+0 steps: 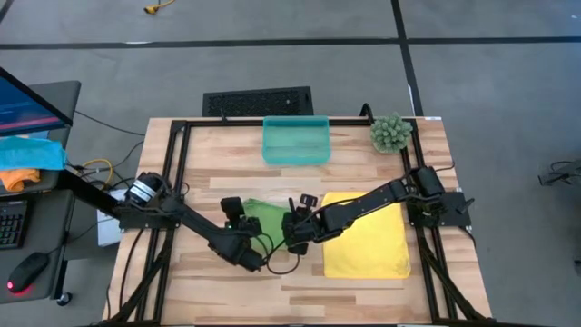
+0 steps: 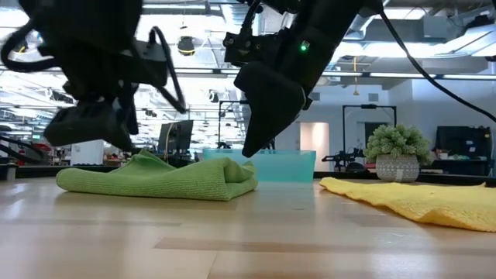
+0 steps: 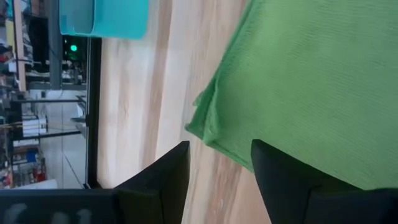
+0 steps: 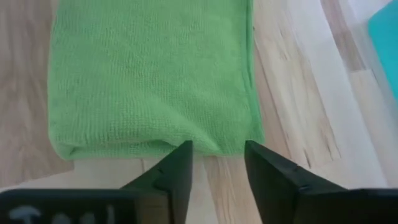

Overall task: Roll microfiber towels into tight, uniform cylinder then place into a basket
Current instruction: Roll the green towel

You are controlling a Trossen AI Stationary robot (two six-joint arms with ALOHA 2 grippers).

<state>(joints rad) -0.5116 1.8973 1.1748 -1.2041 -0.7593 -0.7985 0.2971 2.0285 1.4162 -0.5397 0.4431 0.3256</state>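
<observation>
The left end effector (image 1: 251, 261) is seen near the middle of the worktop (image 1: 363, 291), toward its front edge, just at the left side of the green microfiber towel (image 1: 264, 214); in the left wrist view its two dark fingers (image 3: 166, 174) are spread, with bare wood showing between them and a folded corner of the green towel just ahead of the tips, nothing being pinched. The right end effector (image 1: 297, 238) is held at the right side of the same towel, reached across from the worktop's right edge above the yellow microfiber towel (image 1: 368, 238); in the right wrist view its fingers (image 4: 177, 171) are likewise spread, the near edge of the green towel lying just past them and not gripped. In the low view the green towel (image 2: 159, 177) is shown as a low, loosely folded bundle lying on the wood, with one arm's end effector above each end and clear of it. The yellow towel is laid flat and unrolled near the right front part of the worktop, apart from the green one. The translucent teal basket (image 1: 296, 140) is set at the middle of the back edge, well apart from both towels, and a small potted plant (image 1: 390, 133) is placed at the back right corner. A black grille panel (image 1: 258, 101) is seen on the floor just beyond the back edge.
</observation>
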